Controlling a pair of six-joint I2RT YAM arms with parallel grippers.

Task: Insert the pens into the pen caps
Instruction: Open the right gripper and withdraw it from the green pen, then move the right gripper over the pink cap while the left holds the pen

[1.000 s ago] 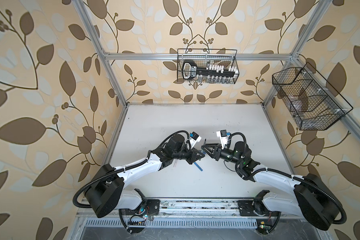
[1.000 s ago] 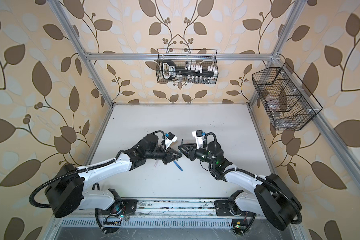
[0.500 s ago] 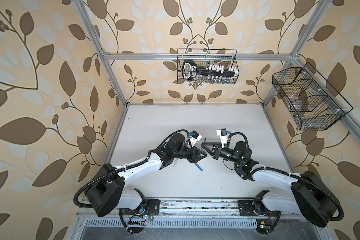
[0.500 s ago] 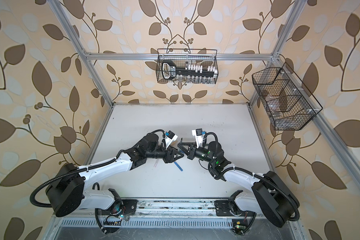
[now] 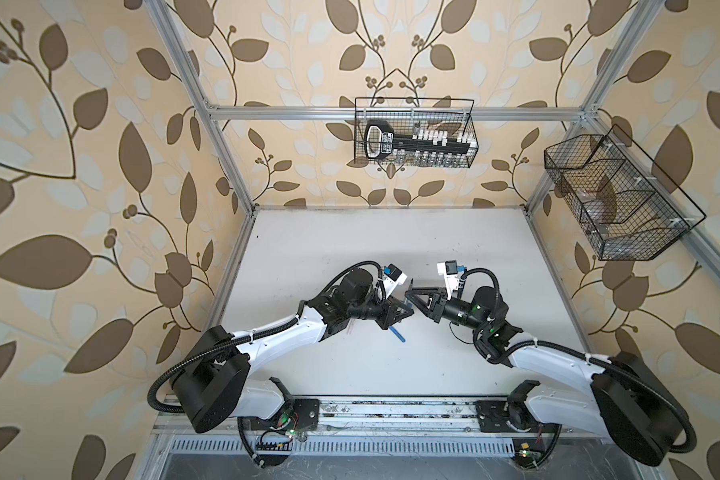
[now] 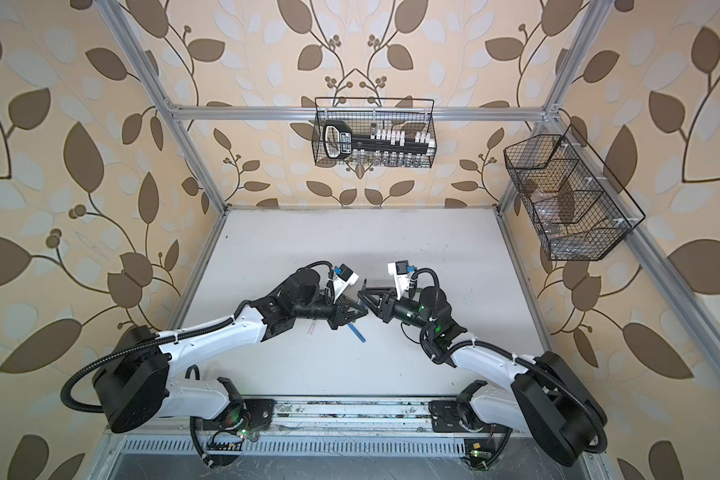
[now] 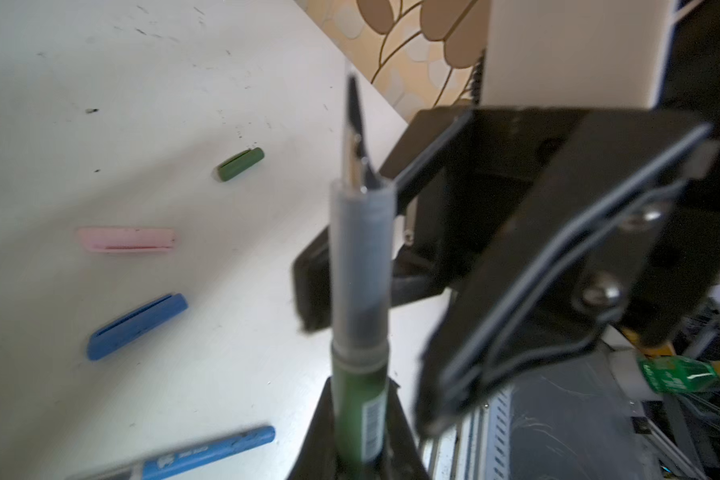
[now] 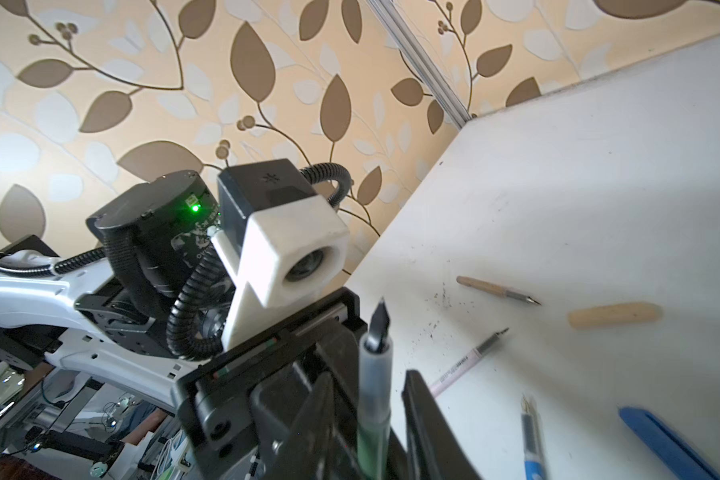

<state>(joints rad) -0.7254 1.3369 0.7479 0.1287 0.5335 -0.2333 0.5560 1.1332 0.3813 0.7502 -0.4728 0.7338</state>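
**A:** Where did we have the green pen?

**B:** Off the table, clamped in the left gripper. We gripped it low on the green barrel, so the clear section and the dark nib stood free. We judged that this left the writing end bare for a cap to slide over.

**A:** And the right gripper?

**B:** Close against the green pen and holding nothing. Its jaws were apart, with one finger on each side of the clear section as far as we could tell. We read that as lining up on the pen, not as a grip.

**A:** The caps?

**B:** All flat on the table, clear of the green pen. The green cap looked the farthest from it. The pink cap and blue cap lay nearer, and the tan cap lay off on another side. None sat on a pen.

**A:** The other pens?

**B:** The blue pen lay on the table just beneath the green pen. The pink pen and tan pen lay farther out, nibs bare.

**A:** So we reckoned no pair was joined, and the free gripper had to fetch the green cap.
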